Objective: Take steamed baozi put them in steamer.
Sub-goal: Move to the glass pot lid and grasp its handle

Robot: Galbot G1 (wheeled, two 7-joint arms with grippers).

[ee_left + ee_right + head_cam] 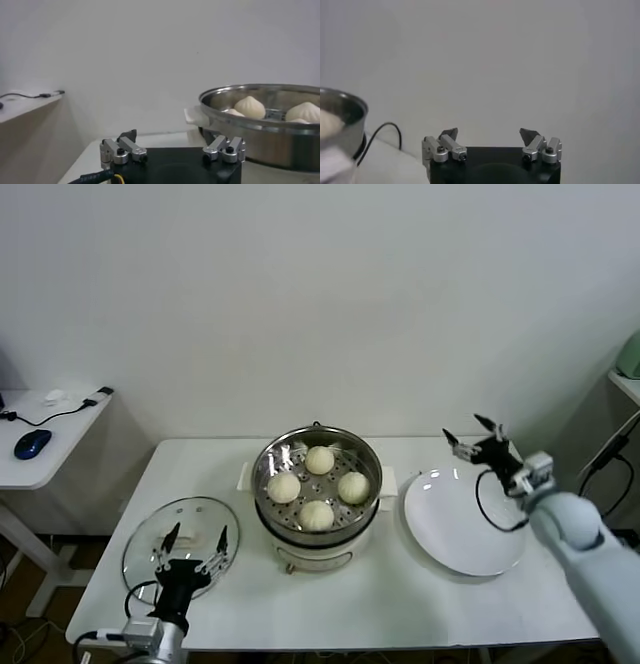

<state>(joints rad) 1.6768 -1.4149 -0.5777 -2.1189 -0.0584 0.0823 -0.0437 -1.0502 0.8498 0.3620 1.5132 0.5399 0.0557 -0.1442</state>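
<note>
Down at the near left edge of the table (420, 604), the left gripper (190, 549) is raised with its fingers spread wide and nothing between them, hovering high over the near rim of the glass lid (180, 534), which is lying flat on the tabletop, well clear of the pot, presumably set aside so the basket stays open for loading. Moving inward to the middle, the steamer (316, 484) is standing with its steel rim gleaming, and all four steamed baozi (317, 514) are resting inside on the perforated insert, one near, one left, one right and one far, spaced apart and not stacked, likely so steam can pass between them. To the right, the white plate (465, 524) is lying just beside the steamer with nothing on it, which suggests the buns have all been moved across. Farther back on the right, the right gripper (478, 434) is hanging in the air above the plate's far edge, jaws splayed wide and carrying nothing. Judging from this layout, the loading is looking finished, with both arms standing free of the pot.
</note>
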